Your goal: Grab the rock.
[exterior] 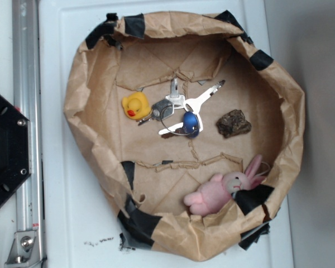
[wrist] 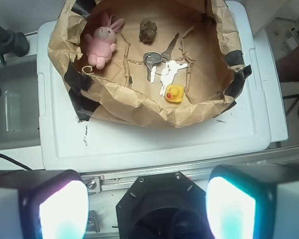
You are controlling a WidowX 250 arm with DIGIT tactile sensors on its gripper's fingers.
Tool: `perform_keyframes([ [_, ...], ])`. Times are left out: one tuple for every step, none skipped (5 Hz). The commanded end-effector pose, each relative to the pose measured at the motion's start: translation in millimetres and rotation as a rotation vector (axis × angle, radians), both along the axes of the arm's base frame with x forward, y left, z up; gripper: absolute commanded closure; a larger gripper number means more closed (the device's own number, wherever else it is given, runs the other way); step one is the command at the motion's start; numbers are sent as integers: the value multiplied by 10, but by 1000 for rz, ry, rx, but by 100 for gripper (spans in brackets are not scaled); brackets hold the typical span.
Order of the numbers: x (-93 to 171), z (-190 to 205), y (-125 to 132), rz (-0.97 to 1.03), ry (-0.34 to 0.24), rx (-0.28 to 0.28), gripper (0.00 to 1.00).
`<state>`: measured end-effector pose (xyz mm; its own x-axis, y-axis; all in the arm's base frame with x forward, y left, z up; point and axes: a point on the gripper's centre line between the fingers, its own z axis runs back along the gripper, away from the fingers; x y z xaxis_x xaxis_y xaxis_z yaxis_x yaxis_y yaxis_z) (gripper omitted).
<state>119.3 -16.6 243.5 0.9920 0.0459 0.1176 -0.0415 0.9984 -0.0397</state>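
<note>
The rock is a dark, lumpy brown-grey stone lying on the floor of the crumpled brown paper basin, right of the keys. In the wrist view the rock sits near the top, at the far side of the basin. My gripper hovers high above the robot's black base, well short of the basin, and stands open with nothing between its glowing fingers. The gripper does not show in the exterior view.
A bunch of keys with a blue tag lies mid-basin, a yellow rubber duck to its left, a pink plush bunny at the lower right. The basin rests on a white lid. The black base and a metal rail lie beside it.
</note>
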Motion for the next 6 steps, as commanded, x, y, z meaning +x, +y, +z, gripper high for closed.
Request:
perform_keyframes([
  [0, 0, 0, 0, 0, 0, 0],
  [500, -418, 211, 167, -76, -12, 0],
  [994, -653, 199, 118, -114, -108, 0],
  [1379, -784, 251, 143, -187, -115, 0],
  [1616, -1073, 246, 147, -168, -98, 0],
  [1810, -1375, 211, 130, -149, -114, 0],
])
